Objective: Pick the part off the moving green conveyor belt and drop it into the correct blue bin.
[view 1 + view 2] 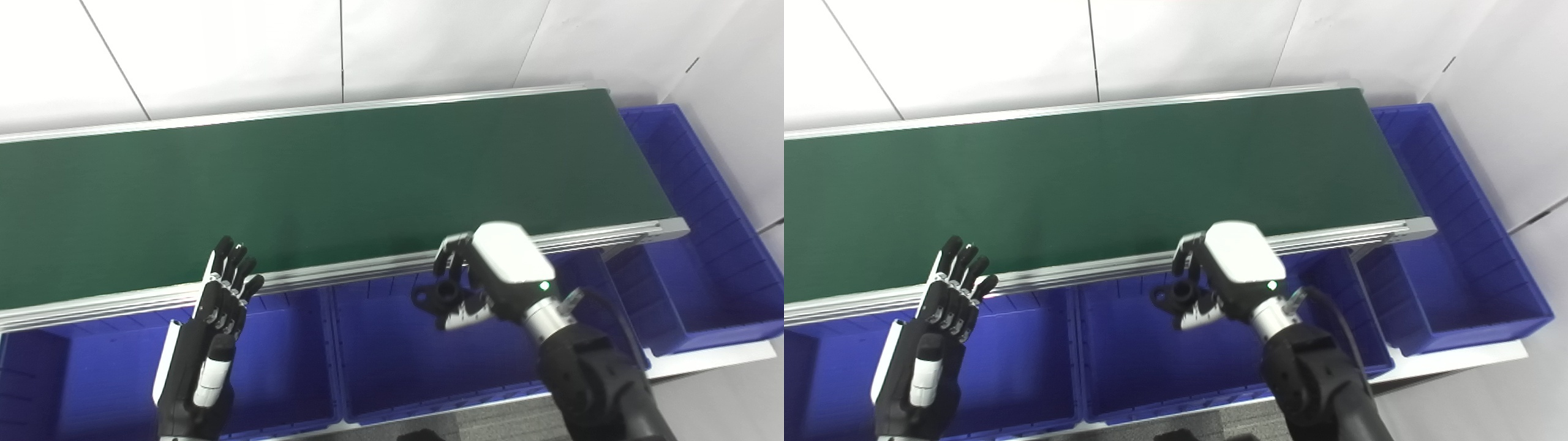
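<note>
Left eye view, part [436,294] in right hand [490,275]

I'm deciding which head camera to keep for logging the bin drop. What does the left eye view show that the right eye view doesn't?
Only the left eye view: little extra; the far-right bin runs off its right edge.

Only the right eye view: that bin's whole right wall and corner, plus the floor beyond.

Both: the bare green conveyor belt, the right hand holding the black part over the middle blue bin, and the left hand open and raised over the left bin.
</note>
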Robot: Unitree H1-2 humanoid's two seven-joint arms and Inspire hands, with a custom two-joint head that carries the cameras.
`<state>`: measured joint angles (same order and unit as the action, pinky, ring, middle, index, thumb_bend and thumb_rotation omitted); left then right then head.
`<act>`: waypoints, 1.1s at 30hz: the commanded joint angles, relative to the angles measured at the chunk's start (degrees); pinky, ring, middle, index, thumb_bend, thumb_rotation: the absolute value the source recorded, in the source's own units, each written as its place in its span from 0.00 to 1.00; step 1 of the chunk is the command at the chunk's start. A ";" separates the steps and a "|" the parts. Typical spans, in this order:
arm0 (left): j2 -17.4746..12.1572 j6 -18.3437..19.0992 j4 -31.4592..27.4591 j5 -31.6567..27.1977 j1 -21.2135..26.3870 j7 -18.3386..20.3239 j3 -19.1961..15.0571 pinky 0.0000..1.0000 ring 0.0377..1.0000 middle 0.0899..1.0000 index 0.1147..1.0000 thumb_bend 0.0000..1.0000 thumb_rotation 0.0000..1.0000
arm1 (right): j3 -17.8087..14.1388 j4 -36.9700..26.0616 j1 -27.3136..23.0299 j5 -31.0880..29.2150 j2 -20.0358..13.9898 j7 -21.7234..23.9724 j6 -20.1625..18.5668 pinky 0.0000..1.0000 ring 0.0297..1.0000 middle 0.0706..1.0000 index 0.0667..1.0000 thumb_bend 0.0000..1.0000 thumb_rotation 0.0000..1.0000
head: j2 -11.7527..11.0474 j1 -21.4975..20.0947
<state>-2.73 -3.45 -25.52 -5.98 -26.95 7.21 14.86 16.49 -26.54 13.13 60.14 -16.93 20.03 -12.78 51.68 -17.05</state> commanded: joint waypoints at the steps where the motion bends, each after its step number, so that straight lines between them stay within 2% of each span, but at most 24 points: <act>1: 0.57 -0.46 -2.24 0.31 -0.09 0.19 0.44 0.91 0.97 0.99 1.00 0.93 0.84 | 0.62 1.05 -0.88 0.19 -0.14 -3.71 3.87 0.26 0.31 0.37 0.50 0.52 0.00 | -0.03 0.08; 5: 0.80 -1.11 -1.58 0.09 -0.19 0.23 0.55 0.91 0.97 0.99 1.00 0.93 0.84 | 3.92 6.99 -2.15 4.91 -0.93 -5.96 5.38 0.25 0.31 0.37 0.50 0.52 0.00 | -0.45 1.07; 8: 0.95 -1.95 -1.06 0.48 -0.22 0.32 0.76 0.91 0.97 0.99 1.00 0.92 0.84 | 5.47 7.88 -2.30 7.52 -0.79 -5.28 4.47 0.27 0.35 0.42 0.48 0.52 0.01 | -0.70 2.12; 9: 1.03 -2.18 -0.92 0.56 -0.24 0.34 0.85 0.91 0.97 0.99 1.00 0.92 0.84 | 5.82 7.85 -2.29 8.36 -0.65 -4.15 3.75 0.31 0.41 0.50 0.51 0.58 0.12 | -0.77 2.44; 10: 1.09 -2.29 -0.84 0.62 -0.29 0.33 0.89 0.91 0.96 0.99 1.00 0.92 0.84 | 6.20 7.63 -2.32 9.43 -0.42 -2.03 2.77 0.36 0.48 0.59 0.62 0.76 0.28 | -0.78 2.48; 14: 1.33 -2.57 -0.66 0.83 -0.43 0.31 1.03 0.90 0.96 0.99 1.00 0.93 0.84 | 6.20 6.67 -2.30 11.25 0.24 3.95 1.07 0.45 0.57 0.69 0.72 0.88 0.40 | -0.82 2.84; 18: 1.41 -2.86 -0.49 0.85 -0.56 0.41 1.07 0.91 0.96 0.99 1.00 0.93 0.84 | 5.76 6.43 -2.14 12.18 0.17 5.97 1.55 0.53 0.63 0.75 0.75 0.99 0.49 | -0.92 3.27; 19: 1.39 -2.93 -0.42 0.91 -0.60 0.42 1.07 0.91 0.96 0.99 1.00 0.92 0.84 | 5.63 6.44 -2.11 12.10 0.12 6.17 1.69 0.55 0.66 0.77 0.76 1.00 0.54 | -1.05 3.44; 21: 1.37 -2.88 -0.35 1.08 -0.66 0.39 1.06 0.91 0.96 0.98 1.00 0.92 0.84 | 5.29 6.29 -2.04 11.74 0.14 6.66 1.79 0.56 0.67 0.78 0.77 1.00 0.56 | -1.14 3.61; 23: 1.35 -2.71 -0.35 1.26 -0.67 0.36 1.04 0.90 0.96 0.98 1.00 0.92 0.84 | 4.96 5.96 -1.97 11.41 0.25 7.32 1.75 0.60 0.70 0.79 0.77 1.00 0.63 | -1.21 3.75; 28: 1.12 -3.09 0.03 1.30 -0.50 0.67 1.03 0.90 0.97 0.99 1.00 0.91 0.84 | 4.29 5.30 -1.86 10.27 0.31 7.99 2.17 0.72 0.75 0.82 0.80 1.00 0.77 | -1.38 3.99; 30: 1.10 -3.19 0.20 1.35 -0.51 0.71 1.01 0.90 0.97 0.99 1.00 0.91 0.84 | 4.13 5.14 -1.83 9.82 0.32 8.25 2.17 0.73 0.75 0.83 0.80 1.00 0.78 | -1.66 4.22; 33: 1.11 -3.35 0.48 1.79 -0.62 0.69 1.02 0.90 0.97 0.98 1.00 0.92 0.85 | 3.02 3.78 -1.26 6.62 0.75 8.68 1.75 0.68 0.75 0.82 0.81 1.00 0.79 | -1.93 4.69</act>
<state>-1.46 -4.43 -24.28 -4.68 -27.38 7.43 15.63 20.30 -20.02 11.65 68.38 -16.55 28.92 -10.75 49.75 -12.40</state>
